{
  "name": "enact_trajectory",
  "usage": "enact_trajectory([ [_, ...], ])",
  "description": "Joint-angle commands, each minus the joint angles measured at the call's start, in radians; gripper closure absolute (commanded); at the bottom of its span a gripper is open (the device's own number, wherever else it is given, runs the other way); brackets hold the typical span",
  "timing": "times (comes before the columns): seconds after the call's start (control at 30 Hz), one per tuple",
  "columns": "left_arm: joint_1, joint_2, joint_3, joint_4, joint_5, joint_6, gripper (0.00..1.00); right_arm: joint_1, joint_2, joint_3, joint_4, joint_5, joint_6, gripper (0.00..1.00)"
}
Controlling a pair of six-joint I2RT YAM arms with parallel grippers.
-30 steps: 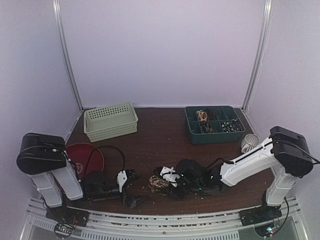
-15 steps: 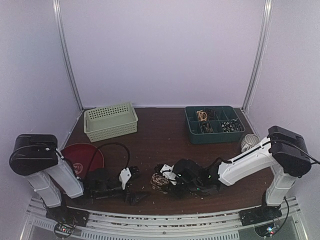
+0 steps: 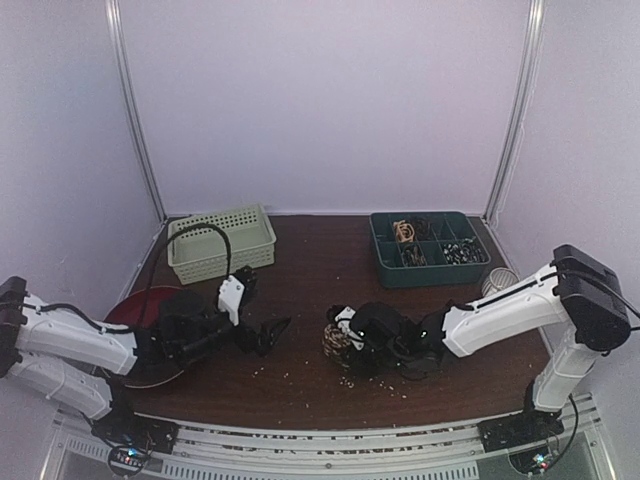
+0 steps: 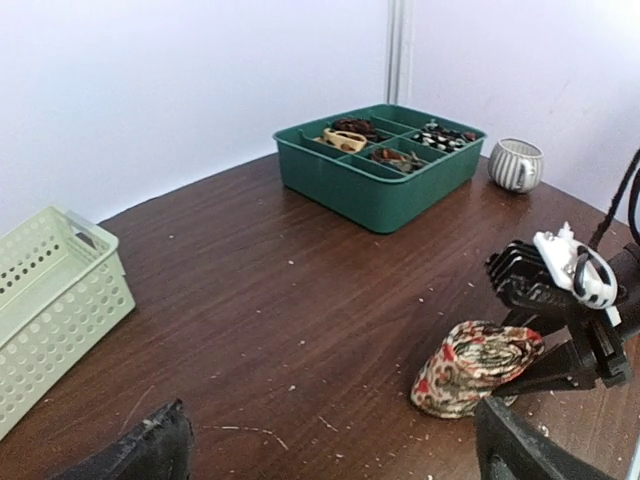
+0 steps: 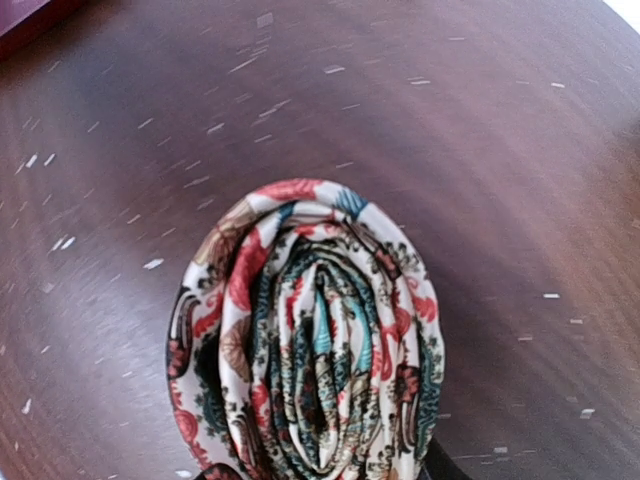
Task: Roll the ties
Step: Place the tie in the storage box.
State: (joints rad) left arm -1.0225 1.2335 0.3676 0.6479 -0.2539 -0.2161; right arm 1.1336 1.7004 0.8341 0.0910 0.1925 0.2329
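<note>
Swinging away wide open and empty, the left gripper (image 3: 268, 333) leaves the tie (image 5: 310, 340), seemingly fully rolled, pinched in the right gripper (image 3: 347, 342).

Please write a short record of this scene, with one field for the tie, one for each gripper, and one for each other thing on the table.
tie: one tie, rolled up, resting on the table
right gripper: shut on the roll
left gripper: open, empty, apart from the tie
basket: pale green, back left
tray: green, back right, small items inside
cup: striped, beside the tray
plate: red, partly under the left arm
</note>
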Motion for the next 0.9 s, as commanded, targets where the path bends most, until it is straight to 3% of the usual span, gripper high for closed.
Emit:
enact_trajectory([
  [0.0, 0.078, -0.089, 0.082, -0.268, 0.007, -0.062, 0.02, -0.092, -0.100, 0.026, -0.087, 0.074, 0.071, 0.64],
  [0.2, 0.169, -0.142, 0.174, -0.481, 0.095, -0.068, 0.02, -0.222, -0.176, 0.098, -0.183, 0.123, 0.068, 0.65],
  [0.47, 0.176, -0.038, 0.357, -0.765, 0.130, -0.110, 0.02, -0.474, -0.198, 0.240, -0.349, 0.203, 0.013, 0.65],
  [0.67, 0.176, -0.057, 0.336, -0.764, 0.139, -0.121, 0.02, -0.669, -0.154, 0.308, -0.396, 0.170, -0.035, 0.66],
  [0.87, 0.177, -0.072, 0.316, -0.770, 0.119, -0.125, 0.02, -0.754, -0.058, 0.422, -0.474, 0.129, -0.079, 0.66],
])
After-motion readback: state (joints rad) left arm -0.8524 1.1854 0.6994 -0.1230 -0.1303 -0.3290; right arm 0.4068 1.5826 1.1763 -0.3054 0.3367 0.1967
